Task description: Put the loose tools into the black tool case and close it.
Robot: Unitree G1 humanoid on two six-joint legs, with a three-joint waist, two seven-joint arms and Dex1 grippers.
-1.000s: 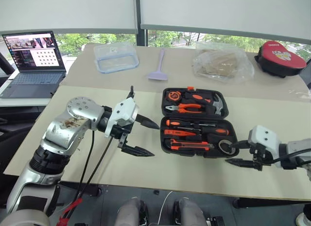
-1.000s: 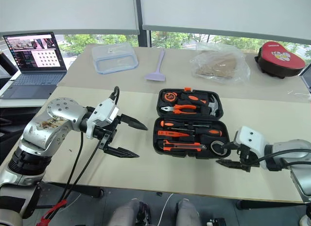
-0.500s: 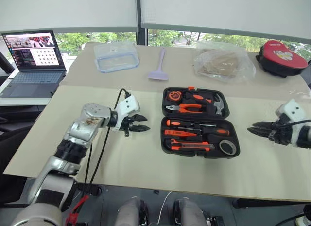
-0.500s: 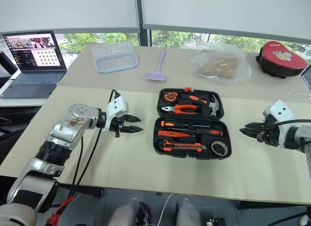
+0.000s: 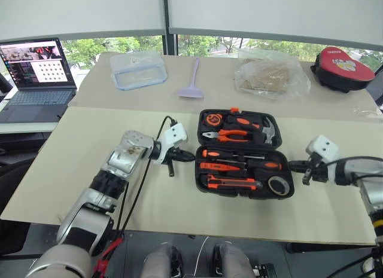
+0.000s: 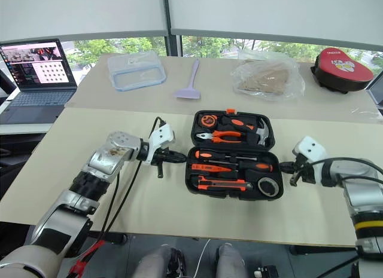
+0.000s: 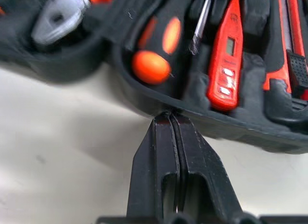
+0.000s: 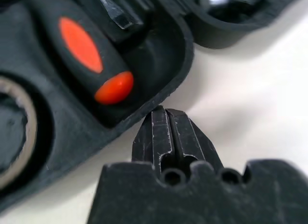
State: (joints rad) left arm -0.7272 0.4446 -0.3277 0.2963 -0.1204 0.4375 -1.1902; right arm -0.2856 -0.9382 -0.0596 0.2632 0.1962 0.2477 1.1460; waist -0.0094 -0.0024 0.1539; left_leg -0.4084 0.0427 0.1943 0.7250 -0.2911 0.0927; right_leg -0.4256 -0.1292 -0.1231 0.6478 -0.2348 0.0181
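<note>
Looking along my left gripper (image 7: 170,119), I see its two black fingers pressed flat together with nothing between them, the tips right at the outer rim of the black tool case (image 7: 144,101). My right gripper (image 8: 166,113) is the same: fingers together, empty, tips just beside the case wall on its opposite side; whether either actually touches the plastic I cannot tell.

From the head camera, the case lies open on the table (image 5: 60,152), nearer the front edge than the back, with a gripper at each end of its front half. That half holds two black-and-orange-handled screwdrivers (image 5: 239,155), a slim orange screwdriver (image 5: 212,167), the utility knife (image 5: 230,183) and the tape roll (image 5: 278,185). The rear half, with the orange latch (image 5: 234,110) at its far rim, holds pliers (image 5: 230,134) and a hammer (image 5: 269,131).

The wrist views give the close gap at the rim, which the head camera cannot resolve; the head camera gives the far things: a lilac spatula (image 5: 194,81), a clear container (image 5: 137,69), a plastic bag (image 5: 272,75) and a red-lidded case (image 5: 341,66) toward the back right corner.
</note>
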